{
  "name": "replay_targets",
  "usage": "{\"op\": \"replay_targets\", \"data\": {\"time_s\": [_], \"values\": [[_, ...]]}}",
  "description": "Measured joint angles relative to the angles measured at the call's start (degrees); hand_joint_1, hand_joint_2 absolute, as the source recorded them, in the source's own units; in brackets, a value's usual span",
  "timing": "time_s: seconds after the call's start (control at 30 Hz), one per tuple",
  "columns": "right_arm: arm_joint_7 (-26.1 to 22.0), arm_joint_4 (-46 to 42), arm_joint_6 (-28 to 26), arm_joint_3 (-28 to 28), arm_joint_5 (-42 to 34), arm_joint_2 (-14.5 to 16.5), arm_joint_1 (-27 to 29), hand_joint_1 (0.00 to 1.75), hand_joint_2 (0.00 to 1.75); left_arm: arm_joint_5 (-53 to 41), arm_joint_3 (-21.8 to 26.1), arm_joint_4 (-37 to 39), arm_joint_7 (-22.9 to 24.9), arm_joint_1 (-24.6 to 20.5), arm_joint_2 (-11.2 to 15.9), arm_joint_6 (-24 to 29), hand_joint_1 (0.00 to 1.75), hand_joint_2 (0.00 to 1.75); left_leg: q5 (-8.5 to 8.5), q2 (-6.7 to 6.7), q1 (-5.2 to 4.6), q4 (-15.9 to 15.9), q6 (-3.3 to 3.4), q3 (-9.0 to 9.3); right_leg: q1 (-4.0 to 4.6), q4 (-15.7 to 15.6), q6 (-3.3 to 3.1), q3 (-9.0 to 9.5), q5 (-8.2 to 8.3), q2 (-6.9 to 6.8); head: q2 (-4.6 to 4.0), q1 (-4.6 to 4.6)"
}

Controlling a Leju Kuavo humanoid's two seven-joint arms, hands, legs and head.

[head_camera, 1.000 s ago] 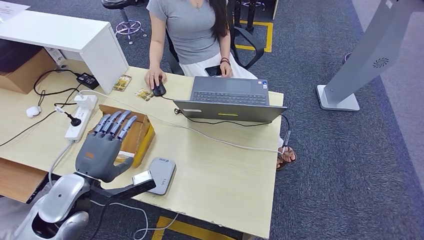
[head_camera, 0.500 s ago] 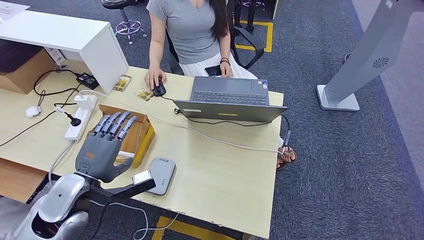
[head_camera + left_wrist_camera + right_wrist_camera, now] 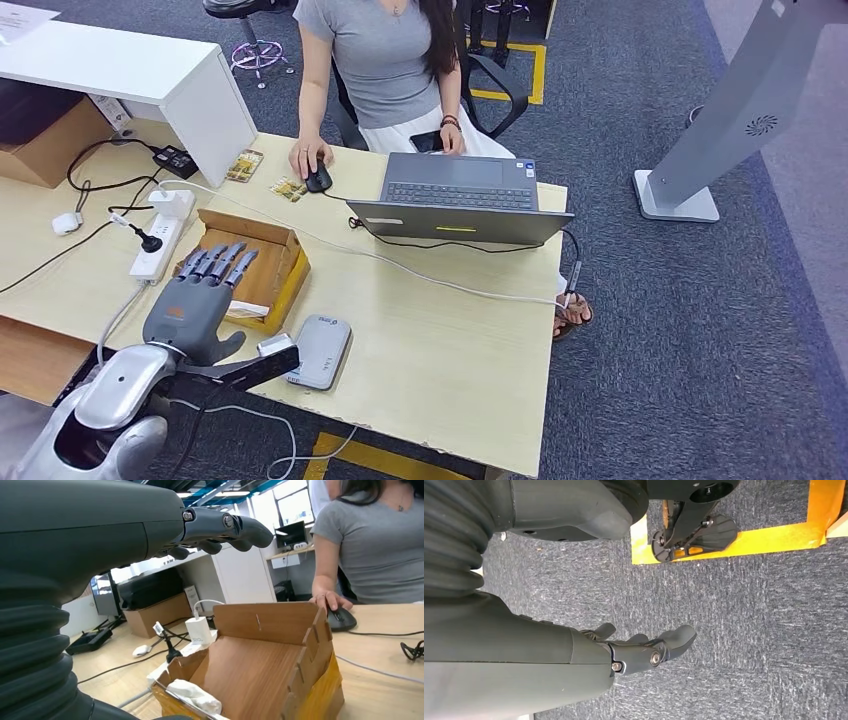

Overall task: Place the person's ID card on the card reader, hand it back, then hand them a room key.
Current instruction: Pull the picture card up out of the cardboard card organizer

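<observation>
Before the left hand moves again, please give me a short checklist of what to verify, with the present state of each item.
1. Left hand holds nothing, fingers apart: ok.
2. Left hand is above the open cardboard box, not touching it: ok.
3. Card reader lies flat near the table edge with no card on it: ok.
4. ID card located: cannot tell; no ID card is plainly visible.
5. Right hand hangs over the floor, holding nothing: ok.
6. Person's hand rests on the mouse, not offering a card: not ok.

An office: a wooden desk [image 3: 440,340] with a laptop [image 3: 458,198] (open), power strip [image 3: 158,250], carpeted floor [image 3: 700,330].
</observation>
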Motion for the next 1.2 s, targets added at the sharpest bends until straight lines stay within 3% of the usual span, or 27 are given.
{"op": "replay_targets", "data": {"time_s": [0.8,1.2], "values": [[0.17,-0.13,0.07,-0.45,0.52,0.05,0.07,0.00,1.75,-0.03,0.00,1.10,0.75,0.00,0.00,-0.37,0.00,1.75,0.00,0.00,0.00,0.00,0.00,0.00,0.00,0.01,0.00,0.00,0.00,0.00,0.00,-0.01],[0.17,-0.33,0.38,-0.48,1.46,0.13,0.10,0.00,1.75,-3.55,0.43,2.08,1.86,1.91,-0.84,4.22,0.00,1.75,0.00,-0.02,0.00,0.00,0.00,0.00,0.00,0.01,0.00,0.00,0.00,-0.03,0.00,-0.01]]}}
